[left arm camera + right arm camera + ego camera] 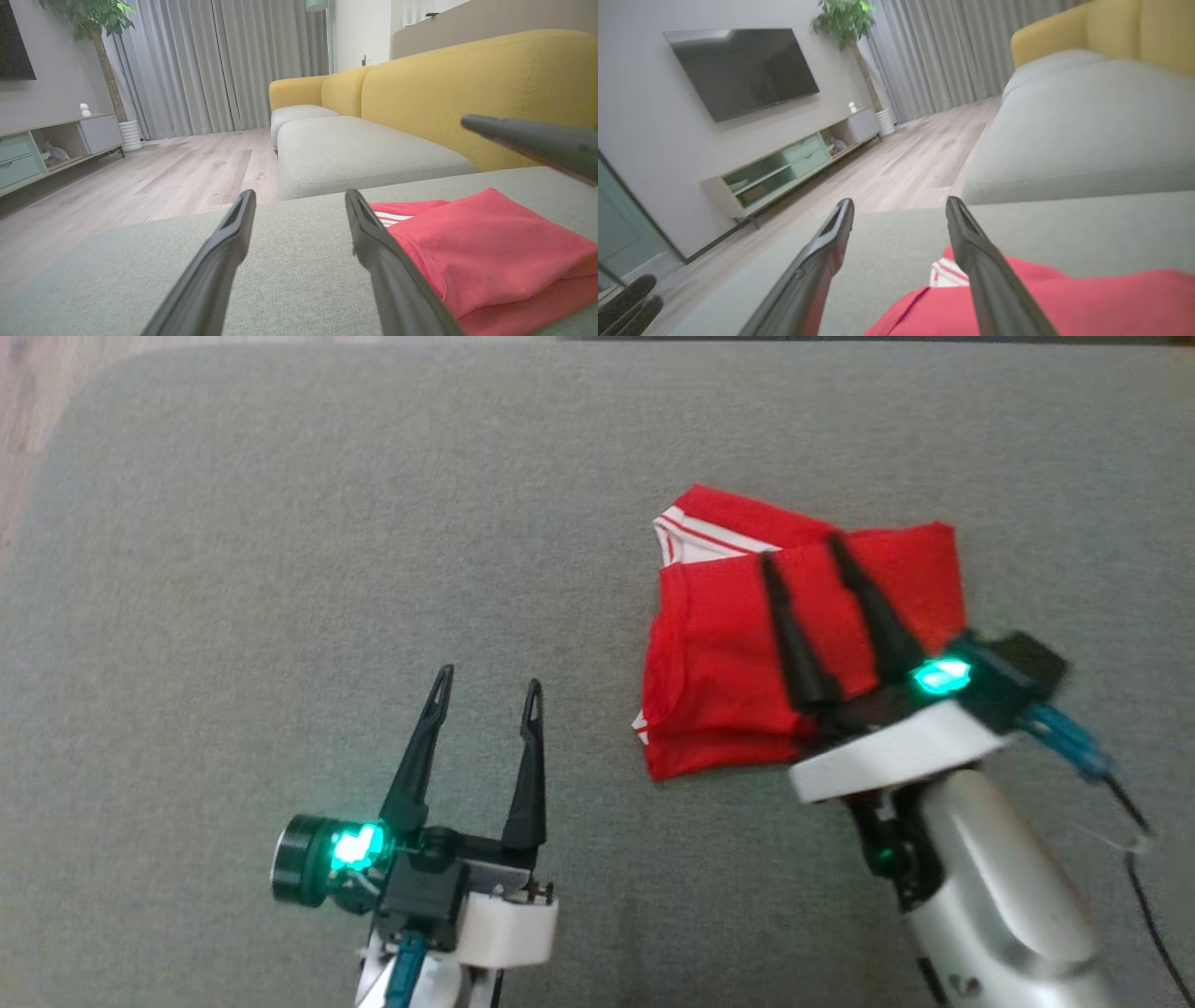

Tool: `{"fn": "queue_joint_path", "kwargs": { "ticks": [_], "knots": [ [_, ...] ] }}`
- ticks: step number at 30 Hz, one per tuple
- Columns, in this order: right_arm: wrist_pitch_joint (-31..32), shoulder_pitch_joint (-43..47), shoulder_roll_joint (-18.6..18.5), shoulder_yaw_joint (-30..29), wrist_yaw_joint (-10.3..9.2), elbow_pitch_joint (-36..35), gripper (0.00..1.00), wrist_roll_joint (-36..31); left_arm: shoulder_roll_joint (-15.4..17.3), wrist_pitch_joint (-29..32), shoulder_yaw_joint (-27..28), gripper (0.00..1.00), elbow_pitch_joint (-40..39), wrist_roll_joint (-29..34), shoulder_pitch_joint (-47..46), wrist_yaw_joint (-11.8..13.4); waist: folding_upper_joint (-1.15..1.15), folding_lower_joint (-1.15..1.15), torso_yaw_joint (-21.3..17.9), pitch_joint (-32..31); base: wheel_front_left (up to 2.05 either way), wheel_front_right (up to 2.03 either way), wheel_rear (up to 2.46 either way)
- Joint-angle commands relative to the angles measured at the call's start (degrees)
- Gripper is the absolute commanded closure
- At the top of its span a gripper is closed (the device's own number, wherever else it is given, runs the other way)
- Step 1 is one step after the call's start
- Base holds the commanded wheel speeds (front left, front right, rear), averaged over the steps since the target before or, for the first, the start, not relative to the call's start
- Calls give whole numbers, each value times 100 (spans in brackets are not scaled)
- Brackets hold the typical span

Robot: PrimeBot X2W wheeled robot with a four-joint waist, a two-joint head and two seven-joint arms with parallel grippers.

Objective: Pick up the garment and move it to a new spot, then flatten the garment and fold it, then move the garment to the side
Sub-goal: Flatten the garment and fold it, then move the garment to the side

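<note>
The red garment lay folded in a compact packet toward the grey ottoman's right side. Over it hung the right gripper, fingers spread wide, gripping nothing. The left gripper, equally wide and empty, waited near the front edge. Nothing blocked either arm; a yellow sofa stood beyond.

Head camera overhead; wrist cameras low, near garment
</note>
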Motion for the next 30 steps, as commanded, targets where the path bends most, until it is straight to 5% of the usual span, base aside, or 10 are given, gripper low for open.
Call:
{"fn": "queue_joint_path", "kwargs": {
  "ticks": [1, 12, 20, 30],
  "knots": [
    [-146, 91, 104, -60, -4, -284, 0, -68, -20, -29, 242, 0, -171, 34, 46, -40, 0, 0, -106, -113, 0, 0, 0],
    [-417, 1428, -555, -1528, -4, -870, 0, -598, -10, -29, 701, 0, -166, -187, 596, -194, 0, 0, -633, -837, 0, 0, 0],
    [-418, 2528, -635, -1307, -4, -576, 0, -1390, -31, -29, 1008, 0, 112, -272, 1141, -385, 0, 0, -831, -1373, 0, 0, 0],
    [-419, 2713, -390, -1334, -4, -367, 0, -1535, -87, -29, 1235, 0, 280, -223, 1484, -512, 0, 0, -898, -1575, 0, 0, 0]
  ]
}}
